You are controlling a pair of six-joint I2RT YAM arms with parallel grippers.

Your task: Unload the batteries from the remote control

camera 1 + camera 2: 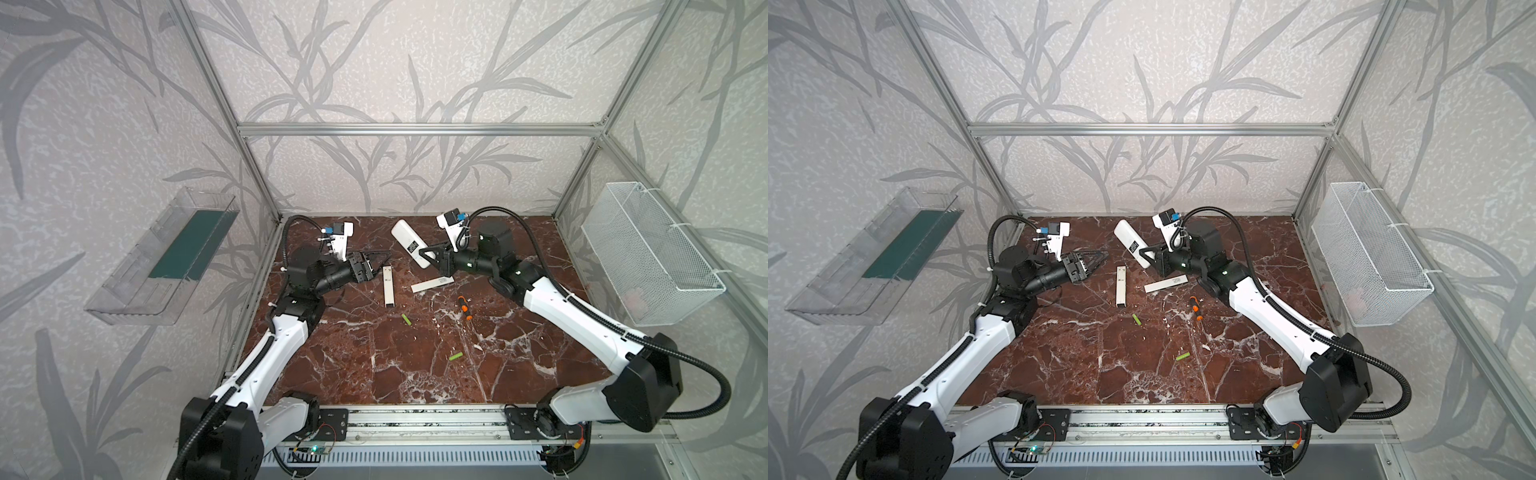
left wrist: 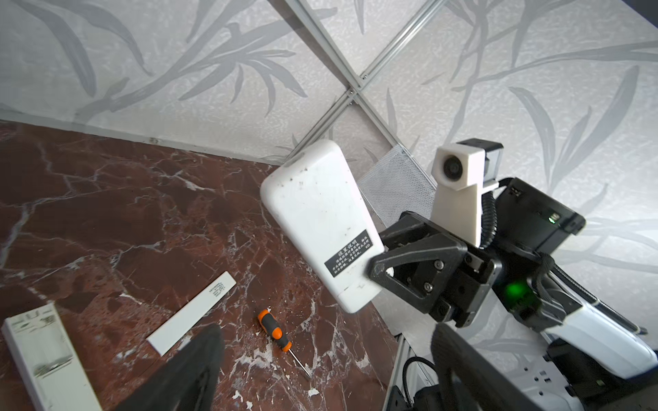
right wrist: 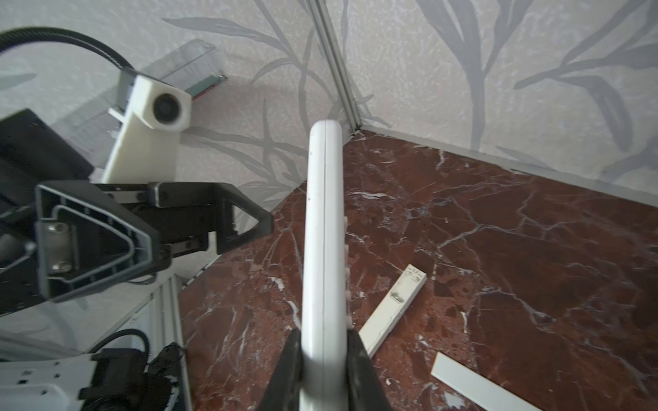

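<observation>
My right gripper (image 1: 430, 253) (image 3: 324, 363) is shut on the lower end of a wide white remote control (image 1: 409, 243) (image 2: 320, 224) (image 3: 324, 249) and holds it above the table at the back. Its black-labelled back faces my left gripper (image 1: 374, 262) (image 2: 327, 370), which stands open and empty a little to the left, apart from it. A slim white remote (image 1: 387, 286) (image 1: 1121, 286) lies flat with its bay open, its loose cover (image 1: 432, 284) beside it. Two lime-green batteries (image 1: 406, 319) (image 1: 456, 356) lie on the marble in both top views.
An orange-and-black screwdriver (image 1: 464, 307) (image 2: 274, 331) lies right of centre on the red marble table (image 1: 374, 374). A white wire basket (image 1: 648, 257) hangs on the right wall and a clear tray (image 1: 166, 257) on the left wall.
</observation>
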